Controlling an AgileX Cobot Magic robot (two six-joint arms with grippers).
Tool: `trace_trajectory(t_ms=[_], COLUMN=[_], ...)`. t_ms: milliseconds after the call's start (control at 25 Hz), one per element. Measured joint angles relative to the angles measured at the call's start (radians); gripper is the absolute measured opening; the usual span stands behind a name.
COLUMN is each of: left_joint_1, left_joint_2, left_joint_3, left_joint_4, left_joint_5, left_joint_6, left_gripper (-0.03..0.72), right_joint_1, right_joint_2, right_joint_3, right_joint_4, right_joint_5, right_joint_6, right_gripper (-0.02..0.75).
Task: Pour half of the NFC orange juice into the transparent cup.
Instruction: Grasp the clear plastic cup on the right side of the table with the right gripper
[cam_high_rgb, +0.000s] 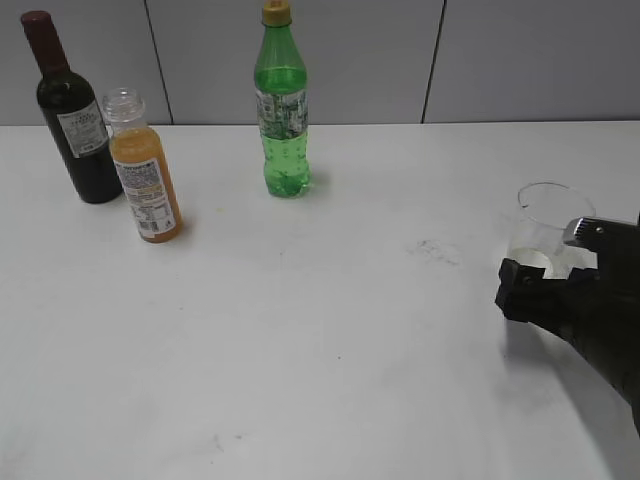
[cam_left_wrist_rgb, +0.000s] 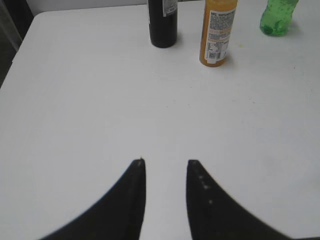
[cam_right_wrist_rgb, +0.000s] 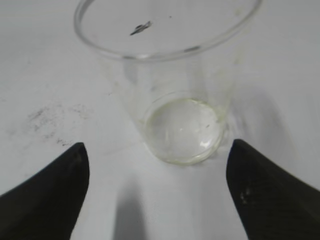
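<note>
Cloudy orange NFC juice bottle (cam_high_rgb: 145, 170) upright, uncapped neck upward.

The right gripper (cam_high_rgb: 545, 272) sits low at the right edge of the exterior view, its black wrist running off toward the lower right corner, and its jaws are spread wide with one dark fingertip (cam_right_wrist_rgb: 55, 185) at each side of its wrist view. The left gripper (cam_left_wrist_rgb: 166, 162) (seen only by its own wrist camera) points forward with its two black fingers parted by a narrow gap, nothing between them.
</note>
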Motion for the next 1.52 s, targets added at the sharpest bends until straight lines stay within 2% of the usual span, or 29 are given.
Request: trace_trajectory(t_ms=[280,560,1120,1520], left_joint_1=[0.000,0.000,0.000,0.000], left_joint_2=[0.000,0.000,0.000,0.000], left_joint_3=[0.000,0.000,0.000,0.000], left_joint_4=[0.000,0.000,0.000,0.000], left_joint_5=[0.000,0.000,0.000,0.000], left_joint_6=[0.000,0.000,0.000,0.000], left_gripper=[0.229,0.229,0.229,0.228], right_joint_1=[-0.058,-0.109,-0.132,-0.134], right_joint_2=[0.002,0.101,0.145,0.214], right_joint_3=[-0.010,-0.091,-0.154,-0.244], right_joint_4=[0.005,-0.141,-0.107,-0.140], right_joint_5=[0.000,0.000,0.000,-0.030], right_joint_6=[-0.001,-0.019,-0.114,-0.125], right_gripper=[0.675,0.675,0.667,0.666])
